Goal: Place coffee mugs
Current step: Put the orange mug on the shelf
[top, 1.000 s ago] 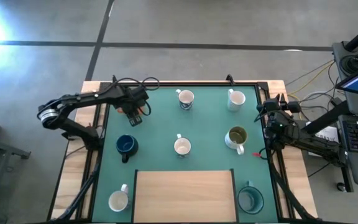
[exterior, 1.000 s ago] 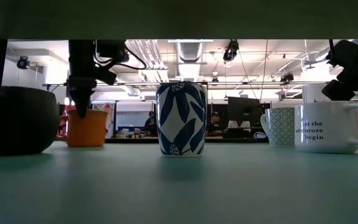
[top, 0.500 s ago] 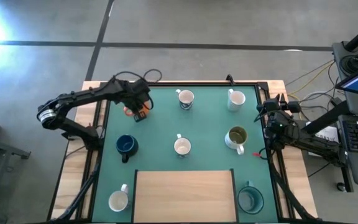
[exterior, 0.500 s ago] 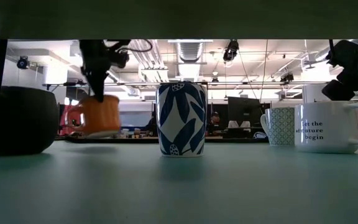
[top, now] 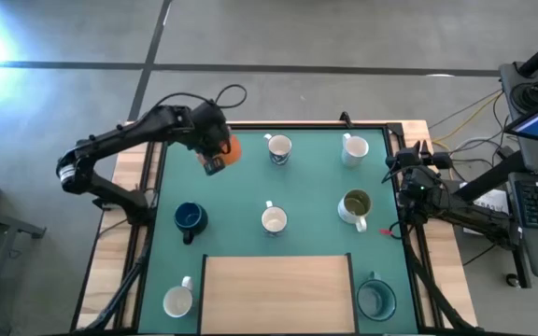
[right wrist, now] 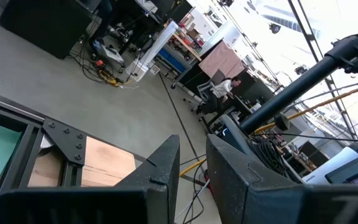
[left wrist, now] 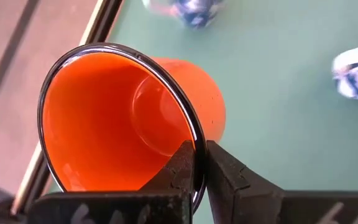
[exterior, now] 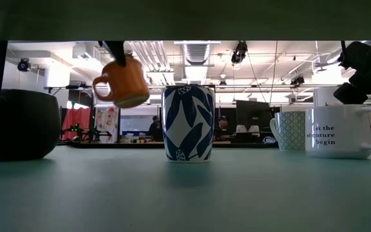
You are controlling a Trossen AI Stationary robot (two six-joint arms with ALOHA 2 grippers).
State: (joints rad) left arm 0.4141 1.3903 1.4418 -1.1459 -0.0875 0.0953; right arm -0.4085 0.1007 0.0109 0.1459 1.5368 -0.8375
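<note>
the green mat [top: 306,187] carries seven round, glossy, handled mugs; an eighth, the orange mug [top: 229,149], hangs tilted in the air above the mat's far left corner. the left gripper [left wrist: 201,163] is pinched on its thin dark rim. the right gripper [right wrist: 192,163] waits beyond the mat's right edge, fingers slightly apart and empty.

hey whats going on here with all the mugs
The left gripper is shut on the rim of the orange mug and holds it tilted in the air above the green table, near the far left corner. Seven other mugs stand around the table, among them a dark blue mug and a teal mug. The right gripper waits at the table's right edge, holding nothing.
</note>
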